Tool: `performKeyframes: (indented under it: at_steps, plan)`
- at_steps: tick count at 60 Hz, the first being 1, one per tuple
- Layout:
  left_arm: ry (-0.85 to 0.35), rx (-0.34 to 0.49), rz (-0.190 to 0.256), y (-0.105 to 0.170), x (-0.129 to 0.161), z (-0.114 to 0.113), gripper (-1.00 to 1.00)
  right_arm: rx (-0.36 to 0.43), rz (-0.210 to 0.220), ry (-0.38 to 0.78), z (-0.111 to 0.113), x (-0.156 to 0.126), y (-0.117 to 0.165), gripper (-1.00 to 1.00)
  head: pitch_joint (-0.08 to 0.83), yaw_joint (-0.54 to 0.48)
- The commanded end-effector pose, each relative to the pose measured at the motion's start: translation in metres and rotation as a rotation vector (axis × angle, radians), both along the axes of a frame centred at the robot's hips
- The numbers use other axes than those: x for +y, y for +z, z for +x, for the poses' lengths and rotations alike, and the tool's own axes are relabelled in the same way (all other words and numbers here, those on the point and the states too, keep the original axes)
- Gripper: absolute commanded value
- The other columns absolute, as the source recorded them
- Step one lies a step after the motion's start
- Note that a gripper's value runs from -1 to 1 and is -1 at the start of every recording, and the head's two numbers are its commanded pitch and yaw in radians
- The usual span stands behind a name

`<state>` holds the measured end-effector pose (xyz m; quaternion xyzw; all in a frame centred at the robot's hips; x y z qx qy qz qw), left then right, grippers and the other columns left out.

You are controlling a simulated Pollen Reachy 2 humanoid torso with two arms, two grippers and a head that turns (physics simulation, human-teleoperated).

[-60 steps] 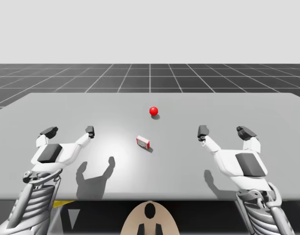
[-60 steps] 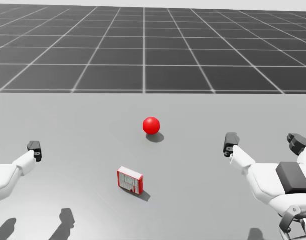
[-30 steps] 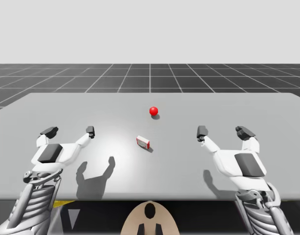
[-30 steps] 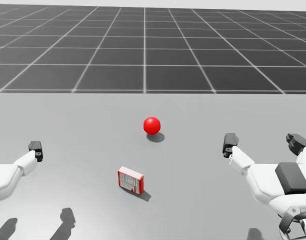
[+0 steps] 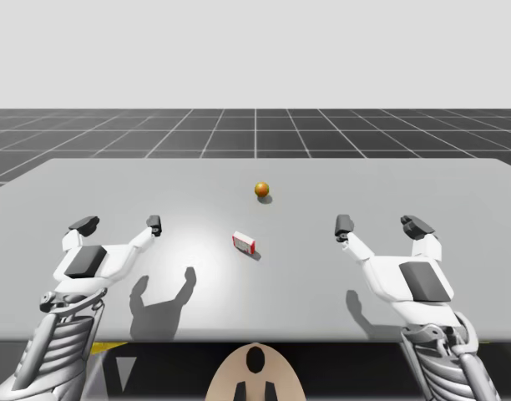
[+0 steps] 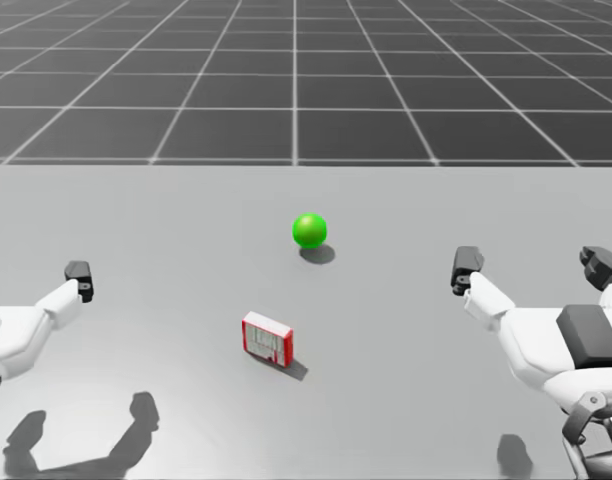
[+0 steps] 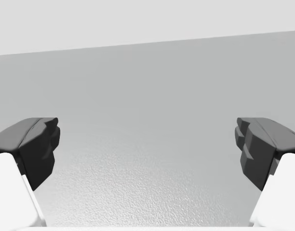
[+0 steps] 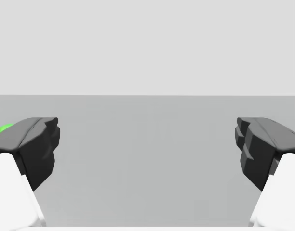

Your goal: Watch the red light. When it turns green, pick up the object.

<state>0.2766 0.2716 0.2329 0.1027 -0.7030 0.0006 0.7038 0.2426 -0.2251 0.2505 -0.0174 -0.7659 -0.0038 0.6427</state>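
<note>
The round light (image 5: 261,190) looks orange in the high view and bright green (image 6: 309,230) in the head view; a green sliver of it (image 8: 2,130) peeks past one finger in the right wrist view. A small red and white box (image 5: 244,243) (image 6: 267,339) lies on the table in front of the light. My left gripper (image 5: 119,224) (image 7: 147,149) hovers open to the box's left, holding nothing. My right gripper (image 5: 379,224) (image 6: 533,265) (image 8: 147,149) hovers open to the box's right, also holding nothing.
The grey table (image 5: 406,180) stretches wide around the box and light. A dark gridded floor (image 5: 255,129) lies beyond its far edge. Shadows of my arms fall on the tabletop near the front edge.
The light has gone from red to green in the head view and orange in the high view. My head has turned slightly downward. Arms and box are nearly unmoved.
</note>
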Motion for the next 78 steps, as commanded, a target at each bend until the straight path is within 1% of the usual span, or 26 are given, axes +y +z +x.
performKeyframes:
  at_steps: [1, 7, 8, 18, 25, 35, 37, 40, 41, 45, 46, 48, 50, 53, 56, 59, 60, 64, 68, 73, 78]
  plan:
    - [-0.001, 0.001, 0.000, 0.000, 0.000, 0.000, -1.00, 0.005, 0.022, 0.000, -0.001, 0.003, -0.002, -1.00, 0.503, -0.01]
    - [-0.002, 0.002, 0.001, -0.001, -0.001, 0.000, -1.00, 0.005, 0.021, 0.002, -0.001, 0.003, -0.002, -1.00, 0.549, 0.01]
    - [-0.002, 0.002, 0.002, -0.001, -0.001, 0.000, -1.00, 0.005, 0.022, 0.003, -0.001, 0.003, -0.002, -1.00, 0.568, 0.01]
    - [-0.006, 0.001, 0.005, -0.001, -0.002, 0.000, -1.00, 0.005, 0.022, 0.005, -0.001, 0.002, -0.001, -1.00, 0.635, 0.04]
    - [-0.023, 0.006, -0.007, -0.002, -0.005, 0.000, -1.00, 0.004, 0.022, 0.006, -0.001, 0.003, -0.001, -1.00, 0.651, 0.04]
    - [-0.101, 0.005, -0.043, 0.000, -0.019, -0.005, -1.00, 0.005, 0.020, 0.003, 0.000, 0.003, -0.001, -1.00, 0.646, 0.05]
    - [-0.141, 0.012, -0.065, 0.002, -0.024, -0.009, -1.00, 0.005, 0.018, 0.002, 0.000, 0.003, -0.001, -1.00, 0.642, 0.05]
    - [-0.174, 0.013, -0.086, 0.004, -0.027, -0.012, -1.00, 0.005, 0.016, 0.001, 0.000, 0.003, -0.001, -1.00, 0.640, 0.05]
    - [-0.213, 0.008, -0.117, 0.009, -0.029, -0.015, -1.00, 0.004, 0.013, -0.001, 0.000, 0.003, -0.001, -1.00, 0.638, 0.05]
    - [-0.307, 0.019, -0.180, 0.016, -0.033, -0.022, -1.00, 0.004, 0.008, -0.004, 0.001, 0.003, -0.002, -1.00, 0.636, 0.05]
    - [-0.340, 0.024, -0.187, 0.018, -0.035, -0.025, -1.00, 0.005, 0.008, -0.004, 0.001, 0.003, -0.002, -1.00, 0.637, 0.05]
    - [-0.373, 0.035, -0.180, 0.018, -0.039, -0.027, -1.00, 0.004, 0.006, -0.005, 0.001, 0.003, -0.002, -1.00, 0.638, 0.05]
    - [-0.455, 0.068, -0.174, 0.017, -0.048, -0.031, -1.00, 0.003, 0.003, -0.007, 0.001, 0.003, -0.002, -1.00, 0.639, 0.05]
    - [-0.522, 0.107, -0.159, 0.013, -0.057, -0.034, -1.00, 0.002, -0.001, -0.010, 0.001, 0.003, -0.003, -1.00, 0.639, 0.06]
    - [-0.597, 0.162, -0.161, 0.007, -0.068, -0.037, -1.00, 0.000, -0.003, -0.014, 0.001, 0.003, -0.003, -1.00, 0.639, 0.06]
    - [-0.628, 0.183, -0.154, 0.003, -0.074, -0.038, -1.00, -0.002, -0.007, -0.016, 0.002, 0.003, -0.003, -1.00, 0.639, 0.06]
    - [-0.661, 0.206, -0.156, -0.001, -0.080, -0.038, -1.00, -0.002, -0.007, -0.017, 0.002, 0.003, -0.003, -1.00, 0.639, 0.06]
    - [-0.704, 0.237, -0.164, -0.009, -0.092, -0.037, -1.00, -0.003, -0.009, -0.020, 0.002, 0.003, -0.003, -1.00, 0.638, 0.06]
    - [-0.732, 0.250, -0.164, -0.020, -0.104, -0.033, -1.00, -0.005, -0.010, -0.020, 0.002, 0.003, -0.003, -1.00, 0.637, 0.06]
    - [-0.742, 0.260, -0.158, -0.037, -0.119, -0.024, -1.00, -0.006, -0.010, -0.020, 0.001, 0.003, -0.003, -1.00, 0.634, 0.06]
    - [-0.741, 0.280, -0.160, -0.047, -0.132, -0.016, -1.00, -0.006, -0.009, -0.021, 0.002, 0.003, -0.003, -1.00, 0.632, 0.05]
